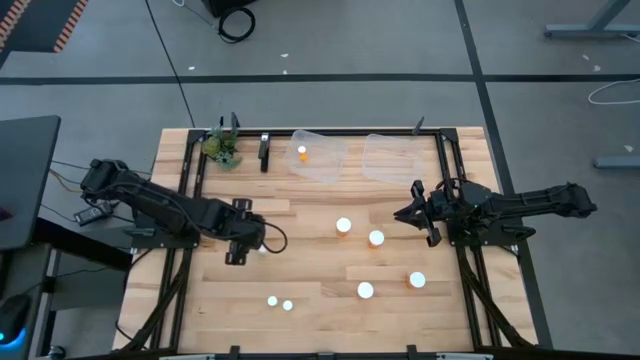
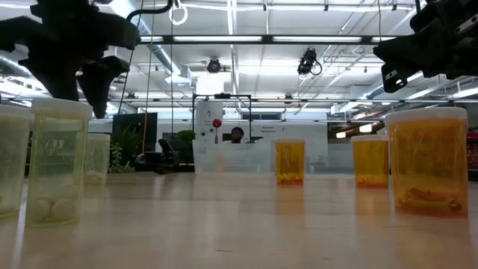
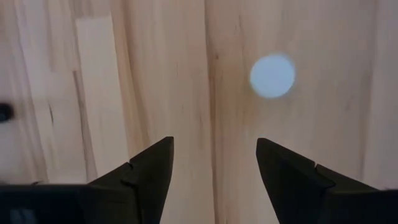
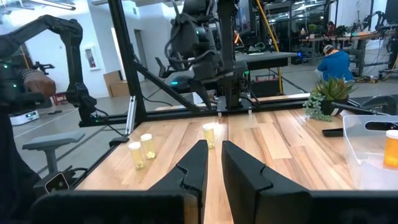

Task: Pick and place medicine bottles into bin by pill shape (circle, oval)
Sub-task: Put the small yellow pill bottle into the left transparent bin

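Observation:
My left gripper is open and points down over the bare wood, left of centre. A tiny white-capped bottle stands just ahead of its fingers, untouched; it also shows in the high view. Two more tiny bottles stand near the front edge. Several wider amber bottles stand upright right of centre. One bottle stands inside the left clear bin. My right gripper hovers empty at the right, its fingers almost together.
A second clear bin stands at the far edge beside the first. A green plant and a dark object stand at the far left. A black frame runs along the table's sides. A person sits in the room beyond.

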You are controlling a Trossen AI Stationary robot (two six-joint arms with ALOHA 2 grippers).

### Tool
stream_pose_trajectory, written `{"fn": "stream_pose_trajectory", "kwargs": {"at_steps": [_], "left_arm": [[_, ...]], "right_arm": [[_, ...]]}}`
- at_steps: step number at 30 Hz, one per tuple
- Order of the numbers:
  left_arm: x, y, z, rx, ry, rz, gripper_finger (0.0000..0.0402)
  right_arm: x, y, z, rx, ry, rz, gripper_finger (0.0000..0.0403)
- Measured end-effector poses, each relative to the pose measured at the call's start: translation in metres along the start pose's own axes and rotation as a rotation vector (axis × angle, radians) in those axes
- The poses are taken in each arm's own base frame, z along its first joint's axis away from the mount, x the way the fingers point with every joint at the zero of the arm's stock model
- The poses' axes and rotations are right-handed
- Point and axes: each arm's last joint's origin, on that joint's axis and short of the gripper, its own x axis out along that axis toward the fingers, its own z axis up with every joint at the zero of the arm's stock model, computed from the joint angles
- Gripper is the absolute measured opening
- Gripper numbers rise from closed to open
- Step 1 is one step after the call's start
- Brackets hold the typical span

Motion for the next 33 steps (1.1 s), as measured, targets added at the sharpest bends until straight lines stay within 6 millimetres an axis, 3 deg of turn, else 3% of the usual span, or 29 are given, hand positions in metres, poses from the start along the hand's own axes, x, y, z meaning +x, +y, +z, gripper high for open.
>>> {"fn": "stream_pose_trajectory", "kwargs": {"at_steps": [16, 33], "left_arm": [[0.008, -0.003, 0.0, -0.016, 0.004, -0.046, 0.0234], [0.04, -0.022, 0.012, -0.021, 0.086, -0.12, 0.0233]], "right_arm": [[0.0, 0.0, 0.0, 0.0, 0.0, 0.0, 0.0054], [0.0, 0.0, 0.0, 0.0, 0.002, -0.001, 0.0054]]}}
